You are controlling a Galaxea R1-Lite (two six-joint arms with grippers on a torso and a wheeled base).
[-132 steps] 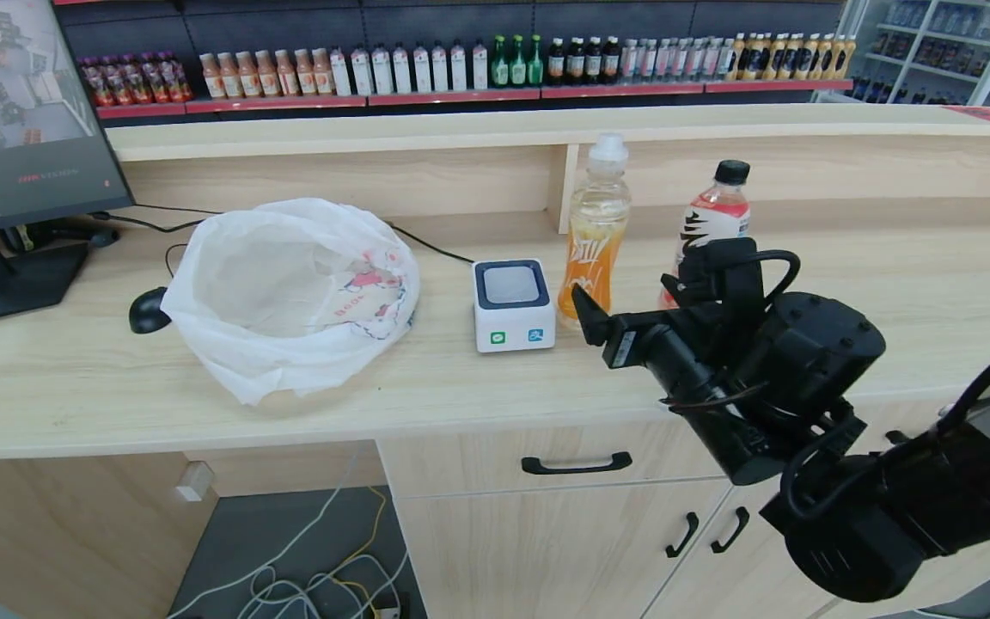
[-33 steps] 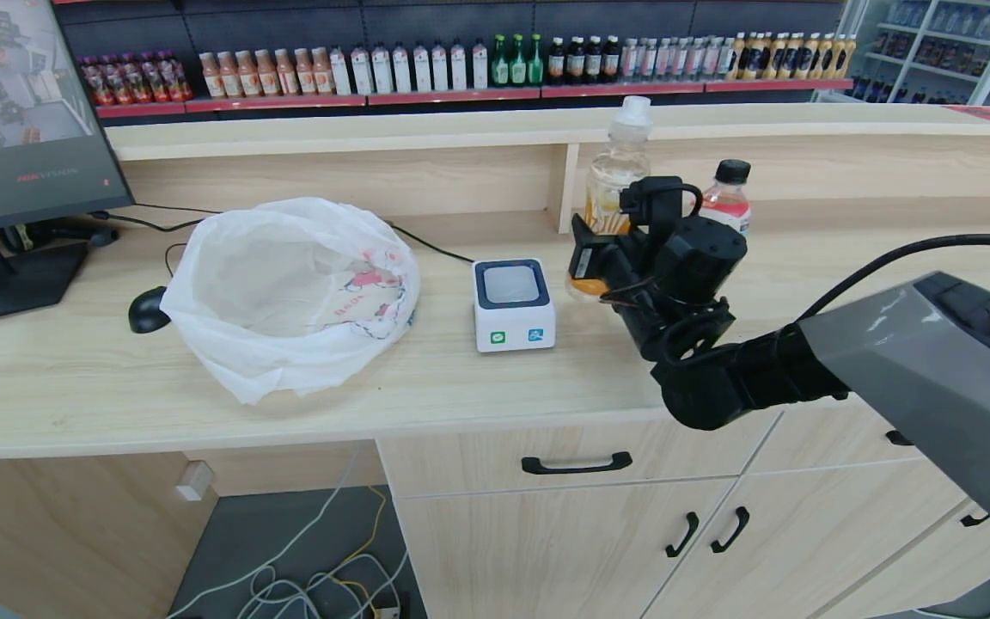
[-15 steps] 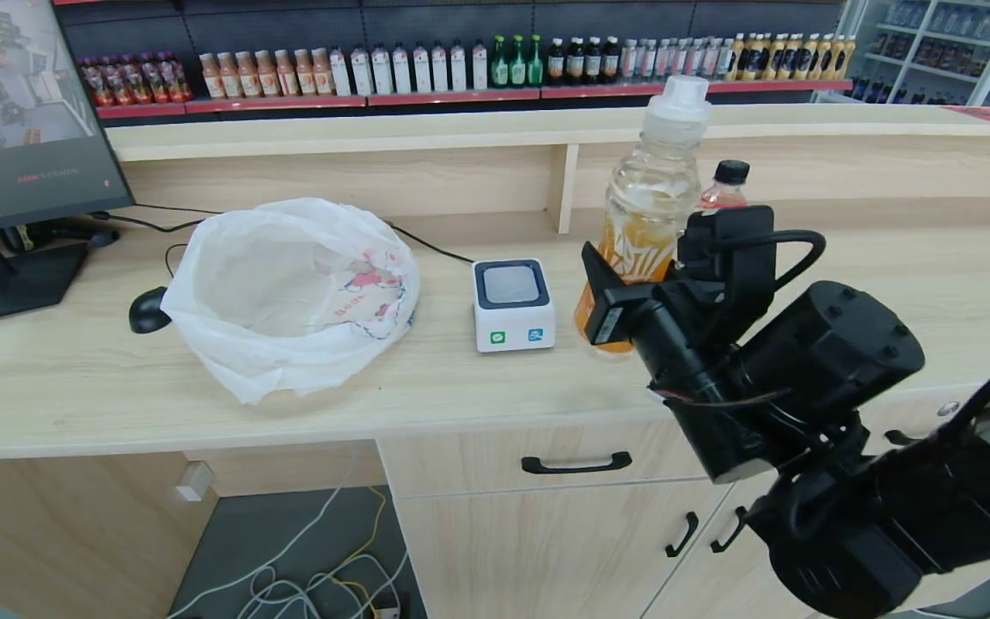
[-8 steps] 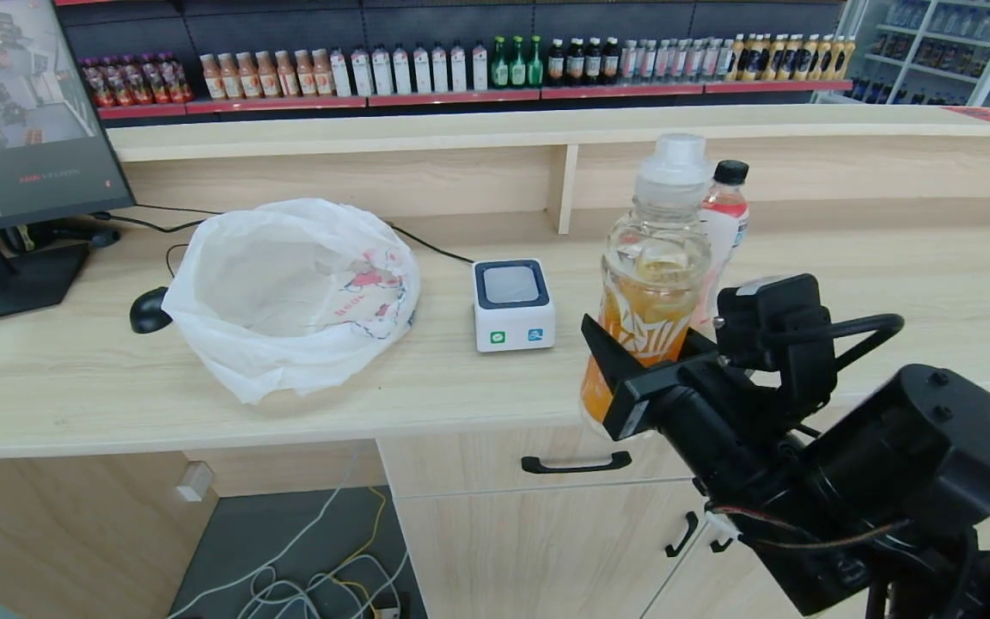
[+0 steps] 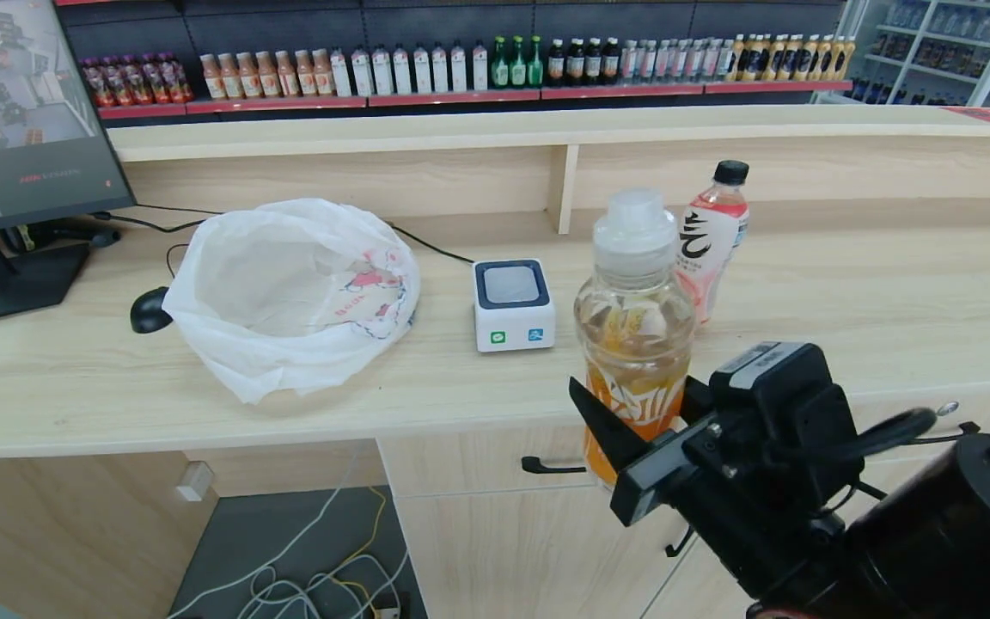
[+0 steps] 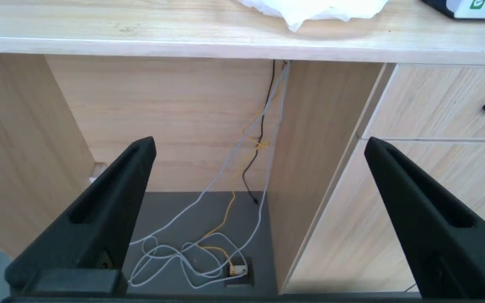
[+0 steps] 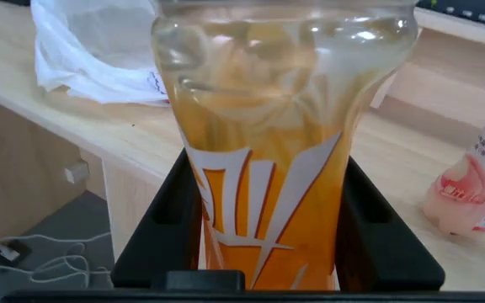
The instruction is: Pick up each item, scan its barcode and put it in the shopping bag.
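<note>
We hold the orange drink bottle [image 5: 632,327] upright, pinched in the right gripper [image 5: 645,421], nearer us than the scanner [image 5: 512,303] and to its right. We judge scanning is in hand; next we must turn its barcode to the scanner window.

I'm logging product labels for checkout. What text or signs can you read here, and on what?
Orange bottle: white stylised lettering, not legible.
Pink bottle: large black character, unclear.
Shopping bag: red print, blurred.
Scanner: green and blue icons, no words.
Monitor: logo too small.
</note>
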